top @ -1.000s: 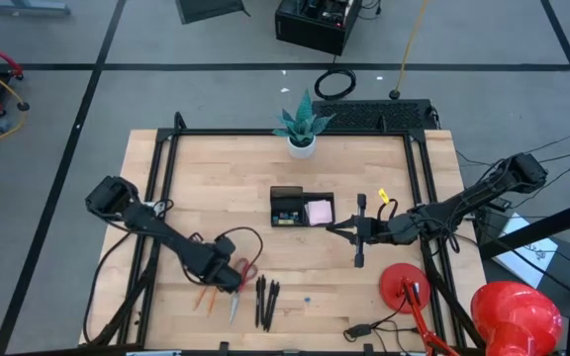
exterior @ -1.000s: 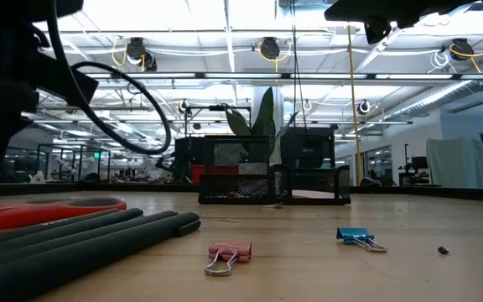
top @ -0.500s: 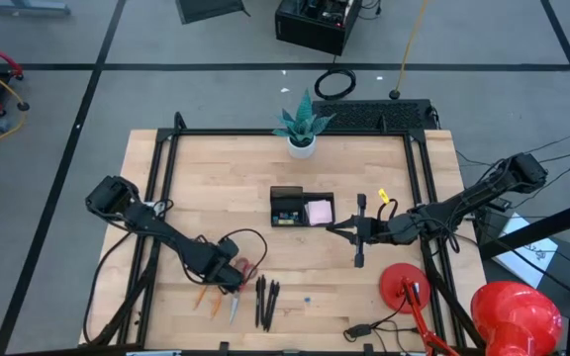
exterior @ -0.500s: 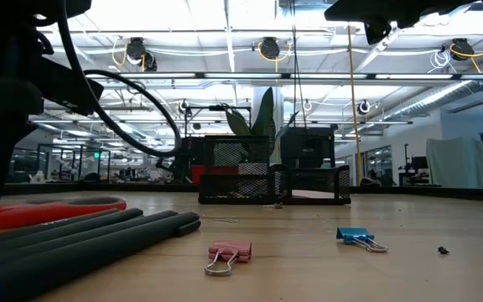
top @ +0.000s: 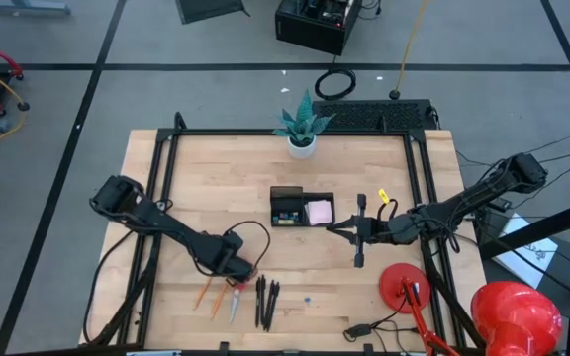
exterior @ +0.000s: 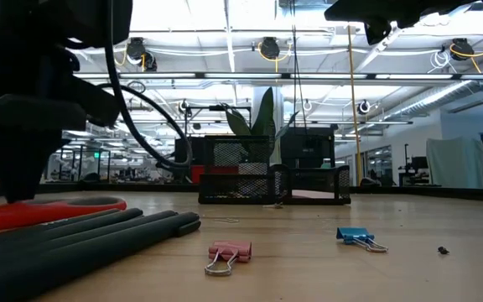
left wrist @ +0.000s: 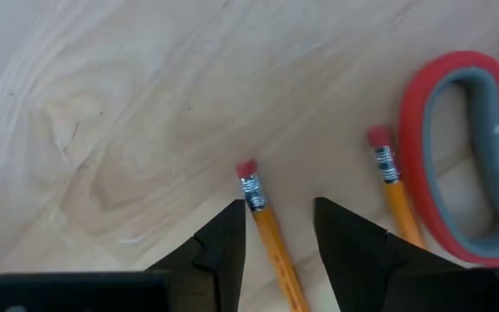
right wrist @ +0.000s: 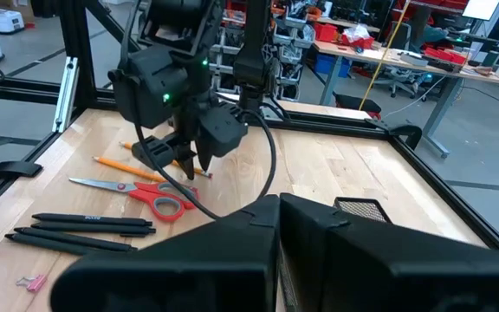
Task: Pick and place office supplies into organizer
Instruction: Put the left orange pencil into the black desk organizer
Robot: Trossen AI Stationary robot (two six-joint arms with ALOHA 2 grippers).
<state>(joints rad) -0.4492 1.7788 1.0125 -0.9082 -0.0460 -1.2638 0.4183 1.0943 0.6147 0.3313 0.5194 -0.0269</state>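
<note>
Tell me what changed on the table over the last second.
The left gripper shifted a little toward the table's middle and now sits low with open fingers either side of an orange pencil, not yet gripping it. The right gripper, shut beside the organizer, scissors and pens stayed put.

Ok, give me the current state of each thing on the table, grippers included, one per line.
left gripper: open, fingers straddling a pencil
right gripper: shut, empty, beside the organizer
scissors: flat on the table, closed
pens: lying side by side
sticky-note pad: inside the organizer
</note>
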